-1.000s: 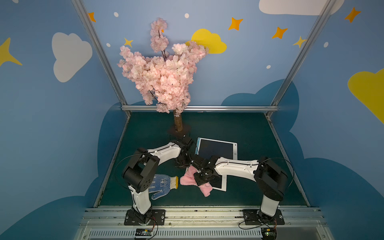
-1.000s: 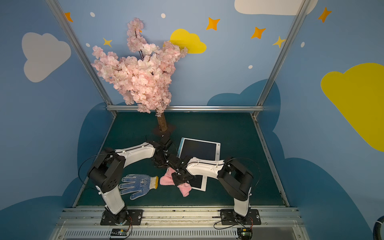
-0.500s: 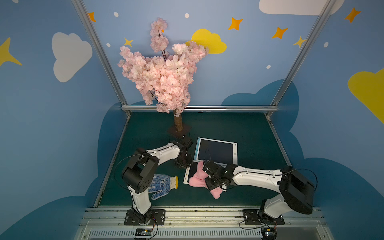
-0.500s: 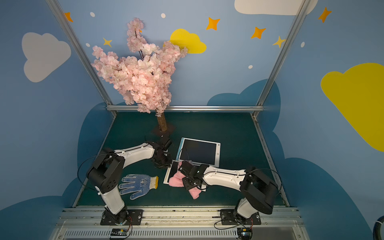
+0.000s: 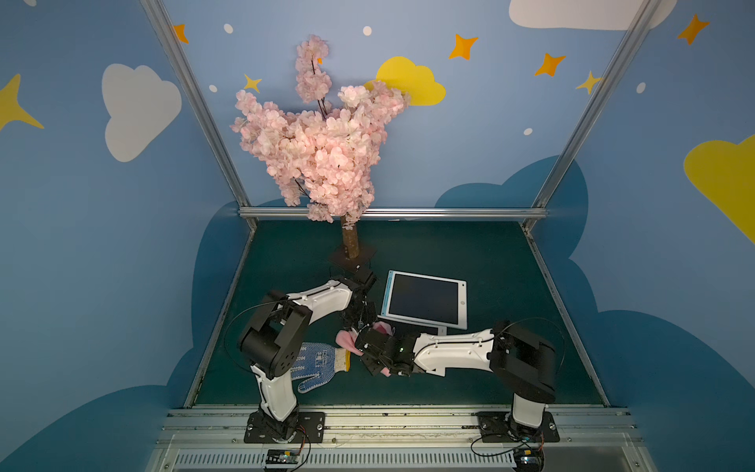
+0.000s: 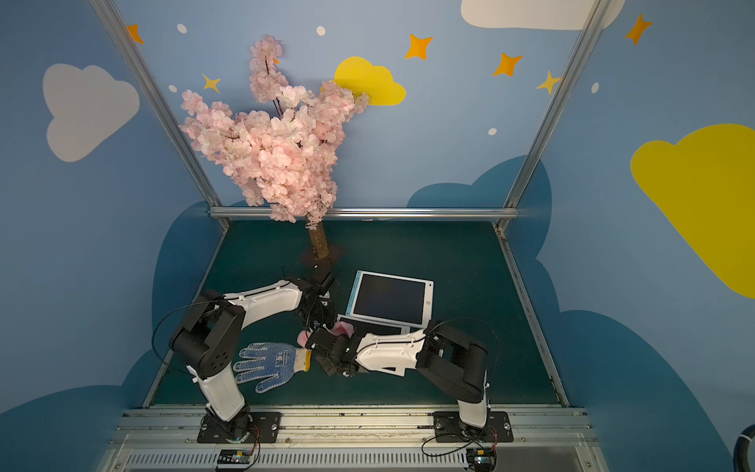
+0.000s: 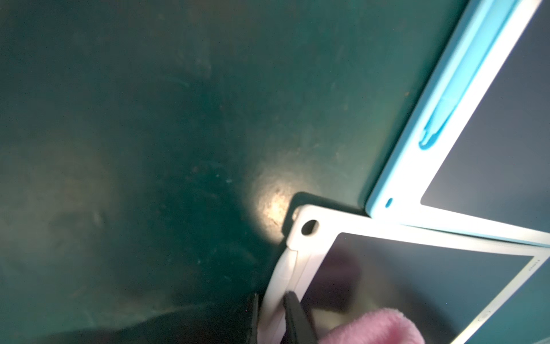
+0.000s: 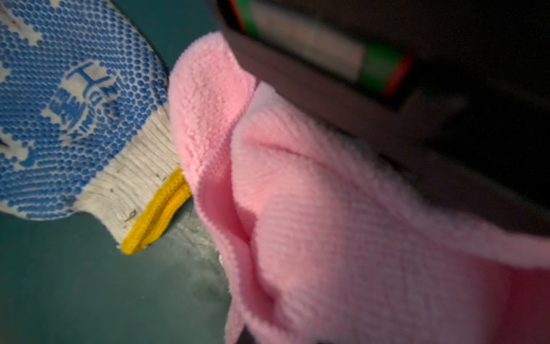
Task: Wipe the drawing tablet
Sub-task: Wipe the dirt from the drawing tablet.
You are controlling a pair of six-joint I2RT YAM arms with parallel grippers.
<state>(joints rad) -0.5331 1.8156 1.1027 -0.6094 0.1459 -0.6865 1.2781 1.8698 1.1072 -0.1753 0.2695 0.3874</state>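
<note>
green mat (image 5: 449, 249) underfoot. left gripper (image 7: 272, 300) pinches white frame edge of drawing tablet (image 7: 416, 274), which lies partly under blue-framed tablet (image 5: 425, 298). right gripper (image 5: 361, 347) clenched on pink cloth (image 8: 327, 208) near its middle, beside glove (image 5: 318, 363). advice: press cloth flat, sweep across screen, steer clear of glove.

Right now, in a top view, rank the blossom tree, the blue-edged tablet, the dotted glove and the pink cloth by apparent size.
1. Blossom tree
2. Blue-edged tablet
3. Dotted glove, partly behind the left arm
4. Pink cloth, mostly hidden under the right arm, so unsure
</note>
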